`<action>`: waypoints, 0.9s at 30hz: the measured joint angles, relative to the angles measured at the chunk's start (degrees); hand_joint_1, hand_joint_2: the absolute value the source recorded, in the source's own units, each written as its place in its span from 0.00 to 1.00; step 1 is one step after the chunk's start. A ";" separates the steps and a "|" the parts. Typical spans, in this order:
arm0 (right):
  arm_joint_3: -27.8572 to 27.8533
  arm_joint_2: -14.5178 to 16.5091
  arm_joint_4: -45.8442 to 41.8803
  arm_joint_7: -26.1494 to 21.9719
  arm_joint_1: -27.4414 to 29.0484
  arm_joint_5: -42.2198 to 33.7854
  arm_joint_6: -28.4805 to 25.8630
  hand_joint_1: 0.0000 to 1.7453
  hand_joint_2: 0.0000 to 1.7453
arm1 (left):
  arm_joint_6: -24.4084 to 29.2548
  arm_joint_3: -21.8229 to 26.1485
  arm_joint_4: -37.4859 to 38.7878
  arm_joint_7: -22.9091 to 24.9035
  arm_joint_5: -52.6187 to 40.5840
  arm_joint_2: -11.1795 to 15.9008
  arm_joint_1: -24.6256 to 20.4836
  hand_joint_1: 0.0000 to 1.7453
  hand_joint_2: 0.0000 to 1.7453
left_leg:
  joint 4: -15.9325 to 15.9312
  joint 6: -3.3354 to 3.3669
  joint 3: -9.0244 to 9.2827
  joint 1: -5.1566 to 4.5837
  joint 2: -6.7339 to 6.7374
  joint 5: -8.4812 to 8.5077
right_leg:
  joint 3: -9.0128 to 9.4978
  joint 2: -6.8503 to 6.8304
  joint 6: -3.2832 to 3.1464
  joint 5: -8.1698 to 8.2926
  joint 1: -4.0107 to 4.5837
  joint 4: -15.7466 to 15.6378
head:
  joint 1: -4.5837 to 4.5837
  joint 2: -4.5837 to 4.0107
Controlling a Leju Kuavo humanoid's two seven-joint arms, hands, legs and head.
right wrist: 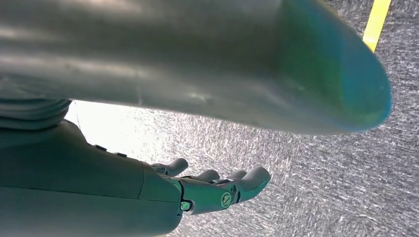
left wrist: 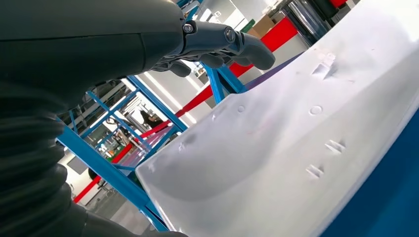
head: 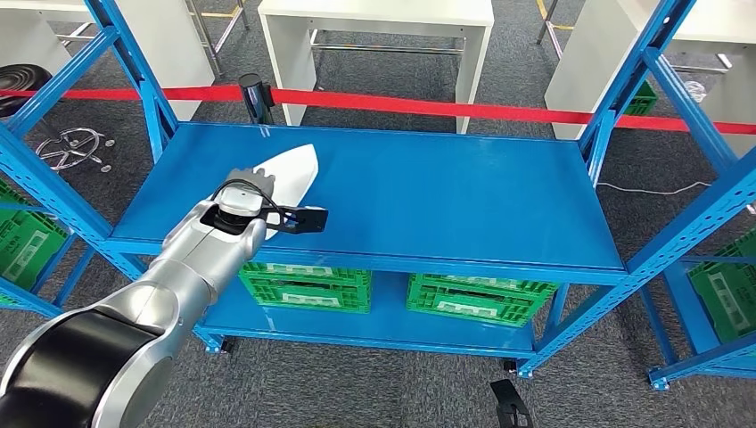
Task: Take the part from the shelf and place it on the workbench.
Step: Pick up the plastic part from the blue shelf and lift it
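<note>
Left hand (head: 252,181): extended over the front-left part of the blue shelf (head: 464,192), at the end of the silver left arm (head: 178,267); its fingers are laid on or just over the near end of the part, and whether contact is made cannot be told from the head view. In the left wrist view the fingers (left wrist: 232,42) are seen loosely curled, apart from one another, with a gap showing between them and the part's surface; nothing is enclosed, so the hand is judged open and not yet gripping. Part (head: 294,169): a white, elongated moulded shell, lying flat on the shelf directly ahead of and partly beneath the left hand; its long axis is carried away from the hand, forward and to the hand's right, ending in a narrowed tip at the far end. Its ribbed inner face (left wrist: 296,148) is turned up. The left hand is plainly the nearer one. Right hand (right wrist: 217,187): hung low over grey carpet, well apart from the shelf, fingers gently bent and separated, nothing held. Beyond the shelf: a red barrier tape (head: 499,109) and white tables.
</note>
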 joint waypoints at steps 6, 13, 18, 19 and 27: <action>0.00 0.00 0.00 0.01 -0.07 0.01 0.01 0.00 0.00 | -0.09 0.00 0.00 0.03 0.00 0.16 0.00 0.00 1.00 | 0.00 0.00 0.00 0.00 0.00 0.00 | 0.00 0.00 0.00 0.00 0.00 0.00 | 0.00 0.00; 0.00 0.00 0.00 0.04 -0.10 0.20 0.05 0.00 0.00 | -0.32 0.00 0.00 0.02 -0.02 0.21 0.00 0.00 1.00 | 0.00 0.00 0.00 0.00 0.00 0.00 | 0.00 0.00 0.00 0.00 0.00 0.00 | 0.00 0.00; 0.00 0.00 0.00 -0.03 -0.11 0.38 0.16 0.00 0.00 | -0.46 0.00 0.00 0.03 -0.08 0.31 0.00 0.00 0.00 | 0.00 0.00 0.00 0.00 0.00 0.00 | 0.00 0.00 0.00 0.00 0.00 0.00 | 0.00 0.00; 0.00 0.00 0.00 -0.04 -0.11 0.38 0.16 0.00 0.00 | -0.48 0.00 0.00 0.03 -0.08 0.33 0.00 0.00 0.00 | 0.00 0.00 0.00 0.00 0.00 0.00 | 0.00 0.00 0.00 0.00 0.00 0.00 | 0.00 0.00; 0.00 0.00 0.00 0.62 -0.25 0.38 0.04 0.00 0.00 | 0.24 0.01 0.00 1.67 0.04 0.38 0.00 0.00 0.00 | 0.00 0.00 0.00 0.00 0.00 0.00 | 0.00 0.00 0.00 0.00 0.00 0.00 | 0.00 0.00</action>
